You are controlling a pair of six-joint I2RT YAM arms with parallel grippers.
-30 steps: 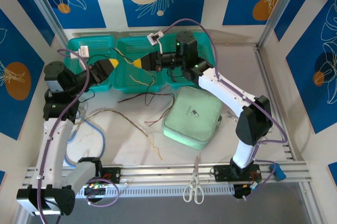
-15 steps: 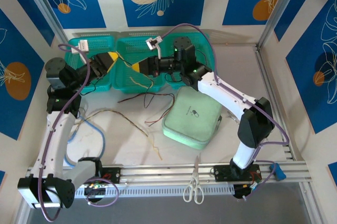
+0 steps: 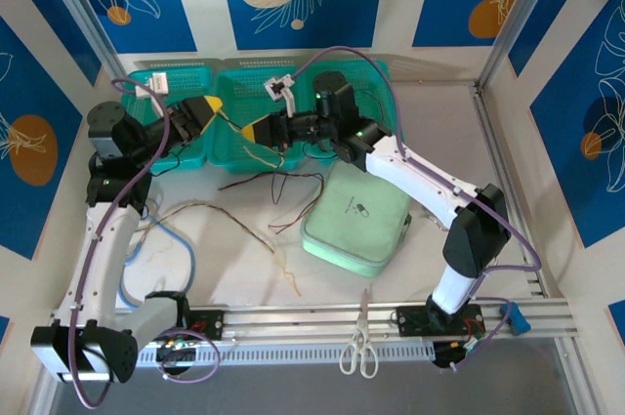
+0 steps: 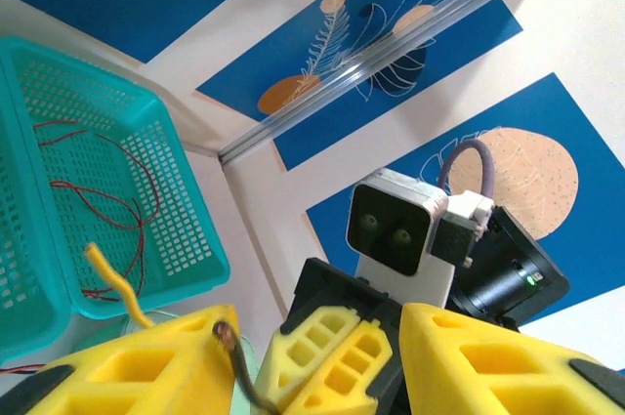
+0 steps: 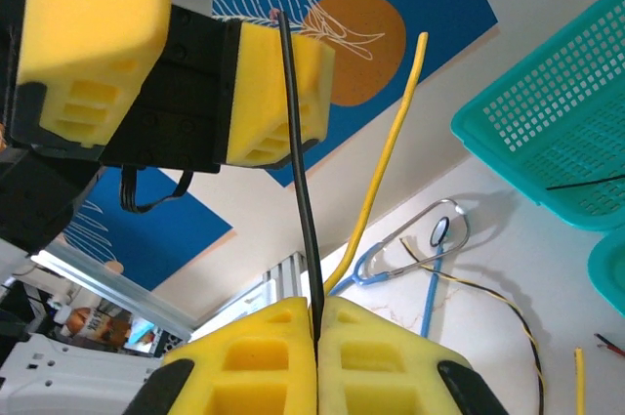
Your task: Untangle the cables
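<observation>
The two arms meet over the teal baskets [image 3: 186, 68] at the back of the tabletop [image 3: 439, 112], their yellow tips close together. The right pincer [image 5: 314, 312] is clamped on a black cable [image 5: 298, 171], its two pads pressed together with the cable pinched in the seam. From there the black cable runs straight up to the left pincer [image 3: 208, 108] and its end touches the inner edge of one finger [image 5: 278, 93]. The left pincer stands wide apart and grips nothing; in the left wrist view the right arm's yellow tip sits between its fingers.

A yellow cable [image 5: 383, 151] rises beside the black one, curving up from the right pincer, which pinches it too. Thin red cables [image 4: 127, 156] lie looped inside one basket. More cables [image 3: 283, 181], dark red and tan, lie loose on the tabletop in front of the baskets, between the left arm and a pale green pouch [image 3: 356, 215]. A black-and-yellow twisted one trails near the stethoscope [image 5: 430, 239], which lies on the left side of the tabletop. Scissors [image 3: 359, 349] rest on the rail at the near edge, between the arm bases
</observation>
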